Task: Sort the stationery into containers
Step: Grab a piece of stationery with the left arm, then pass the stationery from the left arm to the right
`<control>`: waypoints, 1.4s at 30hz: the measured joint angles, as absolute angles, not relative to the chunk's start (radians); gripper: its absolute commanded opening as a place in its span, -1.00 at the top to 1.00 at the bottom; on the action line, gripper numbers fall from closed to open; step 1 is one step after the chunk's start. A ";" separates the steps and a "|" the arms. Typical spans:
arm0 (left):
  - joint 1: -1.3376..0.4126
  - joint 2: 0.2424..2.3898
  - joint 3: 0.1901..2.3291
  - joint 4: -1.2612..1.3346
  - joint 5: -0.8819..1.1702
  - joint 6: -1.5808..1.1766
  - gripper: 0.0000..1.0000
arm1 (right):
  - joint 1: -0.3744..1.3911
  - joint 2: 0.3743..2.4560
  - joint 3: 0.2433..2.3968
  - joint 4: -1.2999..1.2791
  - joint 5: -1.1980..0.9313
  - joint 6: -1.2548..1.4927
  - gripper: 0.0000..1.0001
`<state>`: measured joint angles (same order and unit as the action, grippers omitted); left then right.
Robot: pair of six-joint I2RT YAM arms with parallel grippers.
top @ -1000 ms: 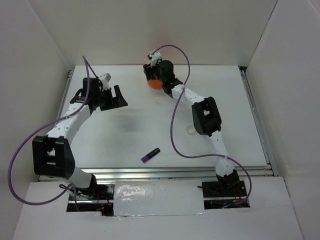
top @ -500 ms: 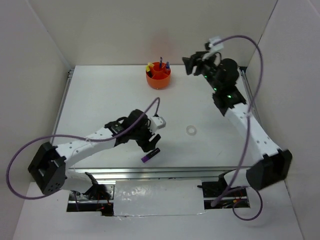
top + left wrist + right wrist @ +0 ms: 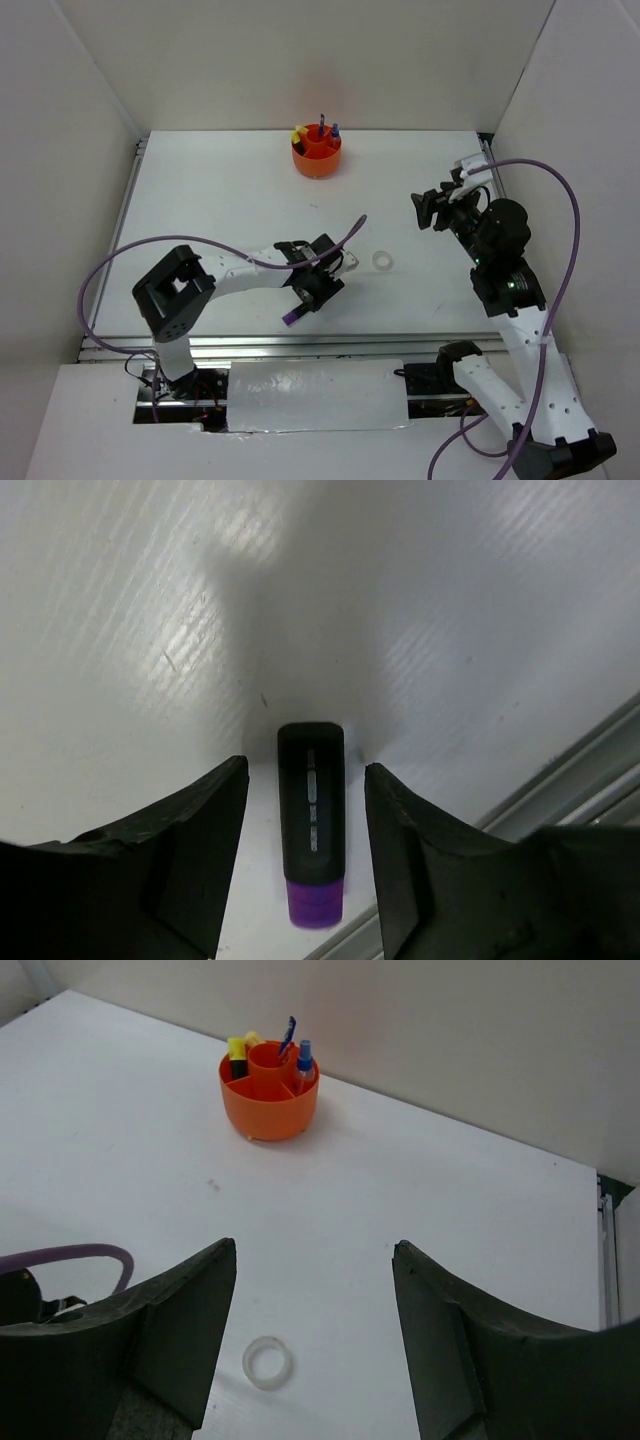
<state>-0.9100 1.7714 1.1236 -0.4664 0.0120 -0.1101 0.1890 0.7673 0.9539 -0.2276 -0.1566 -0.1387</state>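
Highlighter (image 3: 311, 825), purple with a black cap, lies flat close to the near edge of the worktop (image 3: 200, 200), about mid-width. The left gripper (image 3: 305, 775) is set down over it, jaws spread moderately with one finger on each side of the cap and not yet touching, an alignment judged suited to closing across the barrel. Ring (image 3: 381, 261) lies loose just right of it, organiser (image 3: 316, 155) stands at the far edge mid-width with items upright in its compartments, and the right gripper (image 3: 430, 208) hangs wide and empty over the right side, apparently clear of the pick.
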 measured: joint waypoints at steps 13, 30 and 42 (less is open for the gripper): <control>-0.921 1.876 1.231 -0.498 -0.054 -0.147 0.93 | 0.202 0.690 0.902 -0.333 -0.204 -0.262 -0.41; -0.249 1.817 1.414 -0.433 0.691 -0.641 1.00 | 0.642 0.978 0.920 -0.366 -0.365 -0.881 -0.44; -0.257 1.745 1.158 -0.337 0.881 -0.938 1.00 | 0.825 1.282 0.997 -0.394 -0.452 -1.327 -0.40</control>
